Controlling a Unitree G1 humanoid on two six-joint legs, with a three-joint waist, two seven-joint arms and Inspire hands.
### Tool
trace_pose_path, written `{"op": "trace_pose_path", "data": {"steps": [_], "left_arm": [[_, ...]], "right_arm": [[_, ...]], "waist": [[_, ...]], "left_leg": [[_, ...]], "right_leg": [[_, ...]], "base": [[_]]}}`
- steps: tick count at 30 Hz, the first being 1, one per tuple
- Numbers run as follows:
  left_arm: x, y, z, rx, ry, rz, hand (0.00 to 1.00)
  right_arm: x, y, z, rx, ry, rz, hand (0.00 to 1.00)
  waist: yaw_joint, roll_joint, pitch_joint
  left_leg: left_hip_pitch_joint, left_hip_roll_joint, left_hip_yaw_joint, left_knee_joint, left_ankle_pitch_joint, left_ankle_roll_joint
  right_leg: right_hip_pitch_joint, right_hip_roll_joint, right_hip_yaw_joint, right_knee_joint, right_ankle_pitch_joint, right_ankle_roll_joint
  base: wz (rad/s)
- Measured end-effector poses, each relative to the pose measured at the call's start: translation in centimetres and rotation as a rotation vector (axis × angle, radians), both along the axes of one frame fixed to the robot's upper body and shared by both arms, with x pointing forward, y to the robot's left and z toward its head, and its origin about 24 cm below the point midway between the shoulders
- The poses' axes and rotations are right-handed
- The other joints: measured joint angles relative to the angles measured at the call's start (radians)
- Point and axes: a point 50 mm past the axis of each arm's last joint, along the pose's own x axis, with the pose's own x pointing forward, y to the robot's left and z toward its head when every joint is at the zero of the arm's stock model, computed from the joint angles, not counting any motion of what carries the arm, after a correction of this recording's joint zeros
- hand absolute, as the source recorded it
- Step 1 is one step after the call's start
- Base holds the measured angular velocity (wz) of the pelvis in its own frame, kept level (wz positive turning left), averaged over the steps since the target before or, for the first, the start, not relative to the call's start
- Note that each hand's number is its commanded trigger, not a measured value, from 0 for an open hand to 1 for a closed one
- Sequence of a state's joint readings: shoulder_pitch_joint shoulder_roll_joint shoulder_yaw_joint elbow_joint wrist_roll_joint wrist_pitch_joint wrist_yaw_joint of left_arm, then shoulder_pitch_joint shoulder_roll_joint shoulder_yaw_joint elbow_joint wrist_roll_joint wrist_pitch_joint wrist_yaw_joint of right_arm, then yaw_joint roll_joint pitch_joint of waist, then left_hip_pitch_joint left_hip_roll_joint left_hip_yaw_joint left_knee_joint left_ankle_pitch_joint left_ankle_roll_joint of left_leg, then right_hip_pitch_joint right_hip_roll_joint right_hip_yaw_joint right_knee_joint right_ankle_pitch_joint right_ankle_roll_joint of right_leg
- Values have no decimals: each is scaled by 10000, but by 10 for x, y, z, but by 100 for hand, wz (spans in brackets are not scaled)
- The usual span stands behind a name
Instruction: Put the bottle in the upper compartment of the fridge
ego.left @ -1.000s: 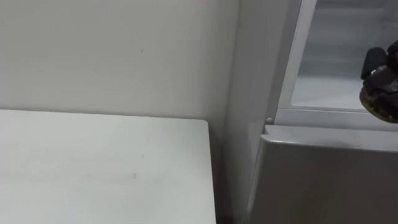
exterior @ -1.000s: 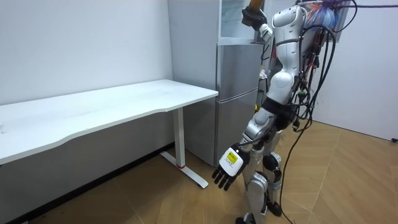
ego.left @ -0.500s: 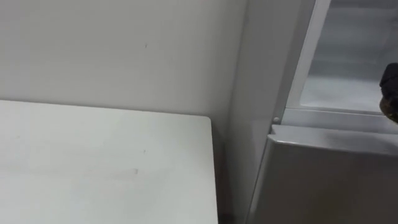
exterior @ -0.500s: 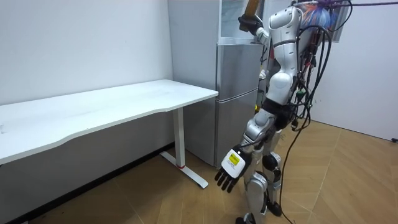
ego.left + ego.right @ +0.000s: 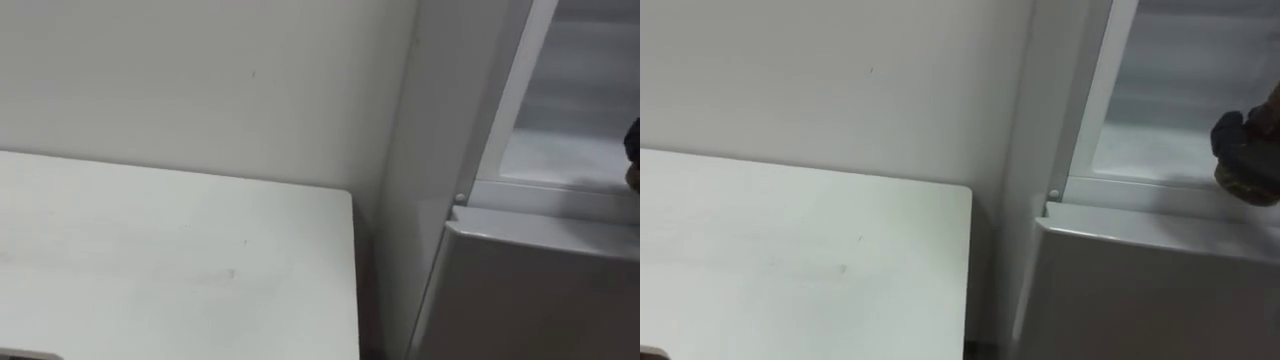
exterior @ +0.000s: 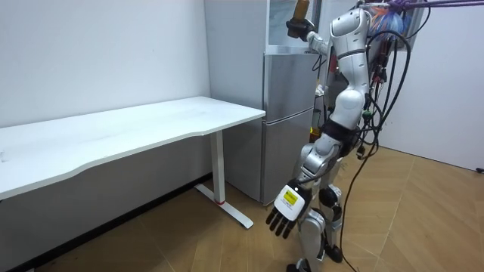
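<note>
**A:** Entry one, the task's thing?

**B:** Bottle (image 6: 301,7), brownish, roughly upright, at the very top of the room view. It is at the mouth of the upper fridge compartment (image 5: 1160,100), which stands open. Below it is the lower fridge door (image 5: 1140,290), closed.

**A:** Held by?

**B:** Right hand (image 5: 1232,138), arm raised high. In the right eye view, dark fingers are curled round a brown body at the picture's right edge, level with the compartment's white sill.

**A:** What does the left eye view add?

**B:** A dark sliver of that hand at its right margin. The grip cannot be read there.

**A:** Is the bottle past the sill?

**B:** Cannot tell. The room view puts it at the opening, no finer than that.

**A:** Entry two?

**B:** Left hand (image 6: 286,213), from the room view. It hangs low beside the robot's leg, fingers straight and spread, holding nothing.

**A:** Furniture?

**B:** White table (image 6: 136,125) along the wall (image 6: 91,53). The eye views show its end corner just beside the fridge's side, with a narrow dark gap between. The room view supplies the table's leg and the wooden floor (image 6: 189,242). It also shows the robot standing upright directly before the fridge.
</note>
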State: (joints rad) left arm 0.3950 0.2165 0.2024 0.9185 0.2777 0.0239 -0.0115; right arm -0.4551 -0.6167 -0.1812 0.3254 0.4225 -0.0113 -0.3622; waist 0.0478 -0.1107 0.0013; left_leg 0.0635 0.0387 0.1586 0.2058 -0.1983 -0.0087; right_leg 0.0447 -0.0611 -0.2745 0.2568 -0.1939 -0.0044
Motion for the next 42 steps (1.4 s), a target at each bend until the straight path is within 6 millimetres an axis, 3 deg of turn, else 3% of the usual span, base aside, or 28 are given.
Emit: {"op": "trace_pose_path", "data": {"steps": [5,9,18,24,28,30,34,37,39,40,41,42], "left_arm": [[1,1,0,25,-55,60,0],[-4,7,3,192,-96,432,0],[-20,11,6,331,230,725,0],[-22,13,7,392,250,817,0],[-16,25,13,741,74,589,0],[-4,28,14,906,-310,448,0],[6,35,17,1229,-520,300,0],[7,33,17,1175,-485,49,0],[8,33,17,1099,-609,170,0],[8,34,17,1096,-651,238,0],[8,35,18,1120,-637,229,0],[8,35,18,1141,-641,225,0]], "right_arm": [[8,-16,8,260,336,-495,100],[6,-26,6,269,583,-749,100],[11,-23,3,153,890,-134,100],[11,-24,5,-556,1390,-124,100],[10,-33,1,-597,1632,-873,100],[10,-36,4,-529,1377,-1275,100],[10,-33,5,-1002,1120,-1629,100],[14,-30,9,-1161,864,-1705,100],[15,-29,13,-1248,707,-1729,100],[16,-28,15,-1258,615,-1735,95],[16,-28,17,-1284,570,-1791,74],[16,-29,17,-1301,543,-1828,26]], "waist": [[326,-49,-11],[395,-188,-56],[464,-183,-53],[769,-249,-70],[1115,-432,-12],[1348,-467,13],[1543,-468,115],[1551,-352,196],[1584,-308,206],[1643,-275,214],[1703,-216,209],[1761,-179,204]], "left_leg": [[-110,-25,-85,4,3,-4],[-181,-34,-277,17,18,-33],[-214,-83,-805,149,6,-52],[-609,-106,-942,277,3,-62],[-975,-109,-1068,603,-7,-77],[-1325,-102,-1171,806,-12,-79],[-1766,20,-1301,1067,-47,-138],[-1992,98,-1453,1354,-112,-197],[-2237,165,-1457,1497,-135,-219],[-2386,220,-1442,1592,-151,-246],[-2486,278,-1447,1698,-166,-272],[-2529,321,-1438,1750,-186,-290]], "right_leg": [[-121,-37,-80,105,-94,1],[-85,-58,-339,76,-149,3],[137,-88,-784,-3,-165,26],[-63,-144,-959,102,-218,-27],[-292,-177,-1147,188,-269,-63],[-482,-153,-1210,218,-246,-101],[-634,-40,-1382,155,-151,-202],[-739,20,-1464,143,-122,-257],[-895,66,-1454,140,-95,-306],[-1005,111,-1416,108,-67,-356],[-1016,174,-1411,3,-24,-409],[-1017,209,-1410,-32,-2,-429]], "base": [[4],[17],[14],[7],[15],[9],[7],[10],[-4],[-9],[-10],[-8]]}}
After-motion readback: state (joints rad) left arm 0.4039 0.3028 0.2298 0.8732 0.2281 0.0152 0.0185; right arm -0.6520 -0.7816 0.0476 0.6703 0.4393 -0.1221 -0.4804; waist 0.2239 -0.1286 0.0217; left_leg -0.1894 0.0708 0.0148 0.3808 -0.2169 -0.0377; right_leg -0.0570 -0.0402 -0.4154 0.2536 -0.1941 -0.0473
